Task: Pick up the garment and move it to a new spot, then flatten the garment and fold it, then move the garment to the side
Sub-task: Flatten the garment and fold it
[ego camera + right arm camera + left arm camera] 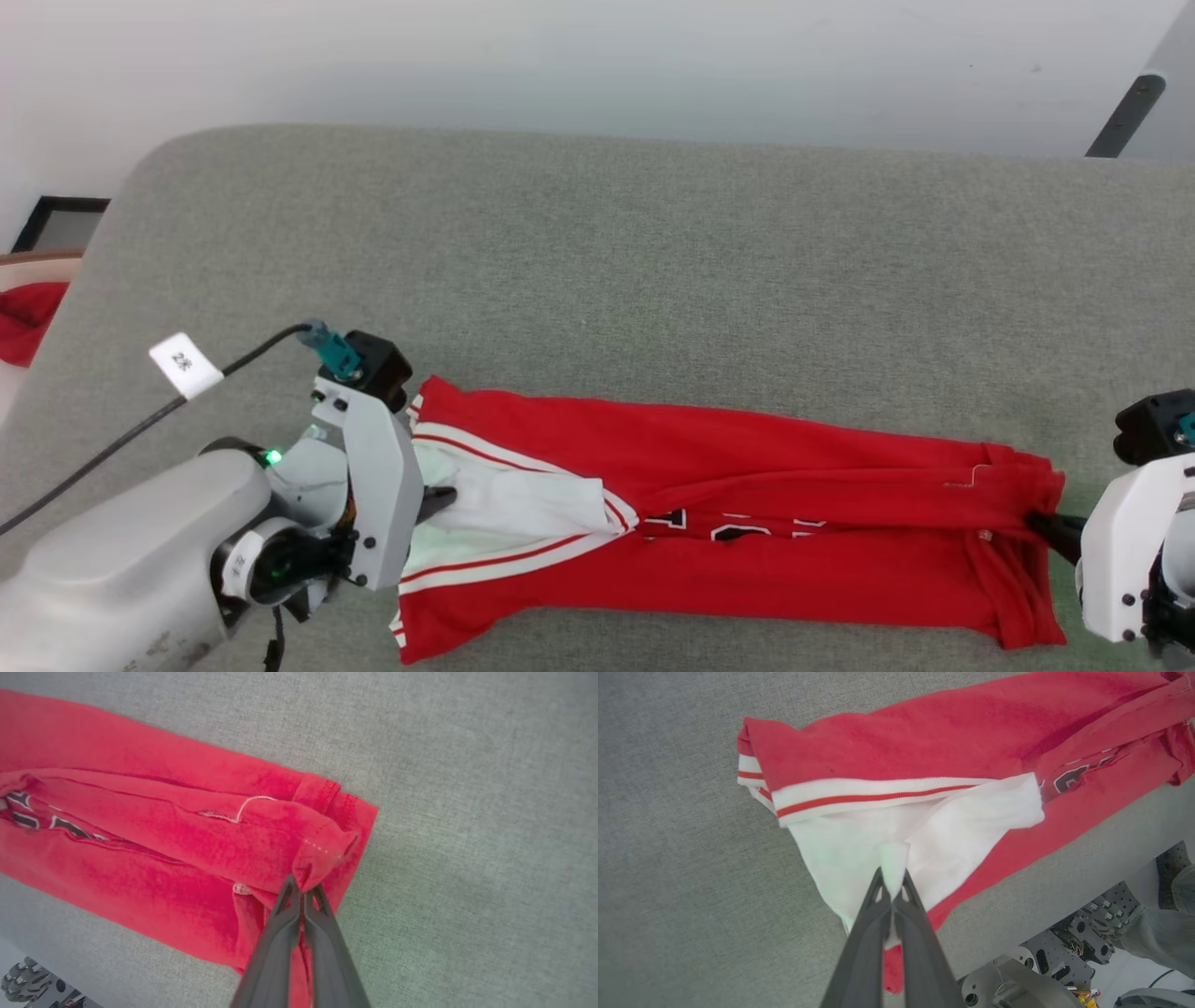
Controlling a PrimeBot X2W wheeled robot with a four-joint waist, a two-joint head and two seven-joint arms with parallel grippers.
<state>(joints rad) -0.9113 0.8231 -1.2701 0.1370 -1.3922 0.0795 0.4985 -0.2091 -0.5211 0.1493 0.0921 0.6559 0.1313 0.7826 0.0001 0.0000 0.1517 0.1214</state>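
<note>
Because the garment looks soft, light and limp, pinches at both ends should suit it. It lies stretched from nine to three o'clock on the grey surface, the left gripper clamped on white sleeve cloth at nine, the right gripper on its red edge at three.

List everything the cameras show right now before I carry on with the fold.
jersey: one, red with a white sleeve and striped trim, lying in a long strip across the table's near side
table: one, grey fabric top, under the jersey
small cloth: one, red, beyond the table's left edge
cable: one, black with a white tag, running to the left wrist
left gripper: one, dark fingers, shut on the jersey's white sleeve
right gripper: one, dark fingers, shut on the jersey's red end
</note>
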